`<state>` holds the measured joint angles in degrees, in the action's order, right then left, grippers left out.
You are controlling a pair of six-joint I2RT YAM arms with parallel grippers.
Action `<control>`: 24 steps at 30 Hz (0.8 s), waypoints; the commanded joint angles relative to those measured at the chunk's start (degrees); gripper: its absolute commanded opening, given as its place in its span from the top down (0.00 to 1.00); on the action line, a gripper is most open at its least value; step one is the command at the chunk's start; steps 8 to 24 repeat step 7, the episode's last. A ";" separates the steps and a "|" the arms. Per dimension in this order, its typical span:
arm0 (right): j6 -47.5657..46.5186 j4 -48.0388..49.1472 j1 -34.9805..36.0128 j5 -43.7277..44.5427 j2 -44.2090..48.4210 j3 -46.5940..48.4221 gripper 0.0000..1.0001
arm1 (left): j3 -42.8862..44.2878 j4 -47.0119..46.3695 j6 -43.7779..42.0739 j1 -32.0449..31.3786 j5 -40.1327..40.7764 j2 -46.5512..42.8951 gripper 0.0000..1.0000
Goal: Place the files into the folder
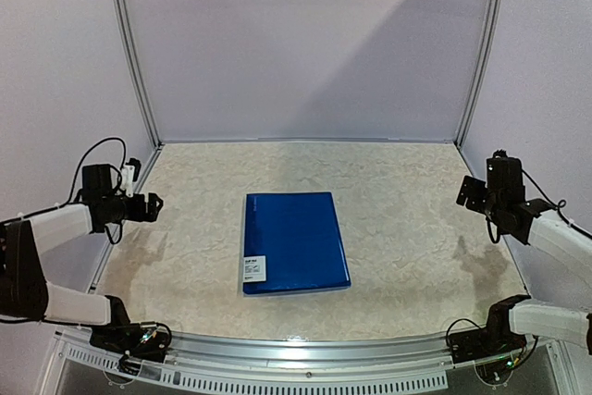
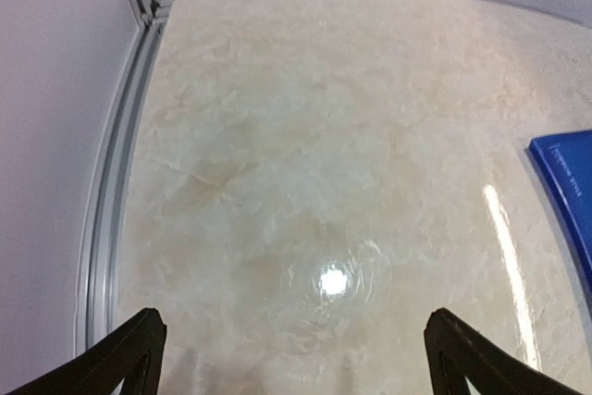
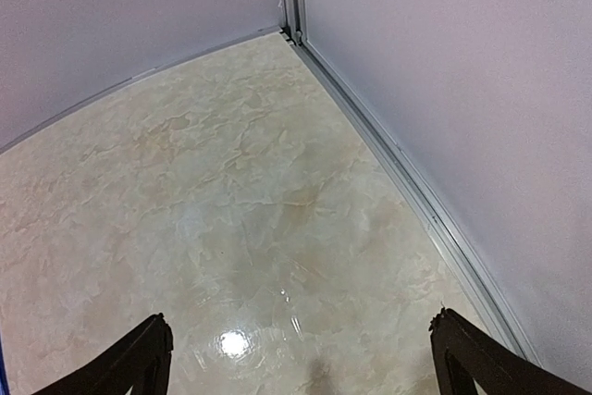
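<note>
While overhead shows folder [image 1: 294,242] whole, closed, left claw [image 2: 294,316], right claw [image 3: 299,317] spread wide.

The folder [image 1: 296,240] bears a white label [image 1: 254,270] at its near left corner, print too small to read; white lettering [image 2: 561,162] along its edge is blurred.

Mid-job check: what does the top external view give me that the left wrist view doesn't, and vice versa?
Only top external shows the whole folder, closed and flat, with its white label at the near left corner. Only left wrist shows plainly that the left claw is open, fingertips spread above the table. Both show the blue folder, just its edge in the wrist view, and the marbled table. Neither shows any files.
</note>
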<state>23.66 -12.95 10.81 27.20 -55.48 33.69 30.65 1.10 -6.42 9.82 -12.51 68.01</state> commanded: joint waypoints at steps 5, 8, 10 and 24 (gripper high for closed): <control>-4.59 18.73 -0.08 -1.72 9.85 -11.03 0.01 | -12.78 -25.65 3.83 0.24 0.53 -7.60 0.00; -5.23 18.67 -0.06 -0.84 10.74 -11.51 0.01 | -12.81 -24.76 3.94 0.20 0.70 -7.10 0.00; -5.23 18.67 -0.06 -0.84 10.74 -11.51 0.01 | -12.81 -24.76 3.94 0.20 0.70 -7.10 0.00; -5.23 18.67 -0.06 -0.84 10.74 -11.51 0.01 | -12.81 -24.76 3.94 0.20 0.70 -7.10 0.00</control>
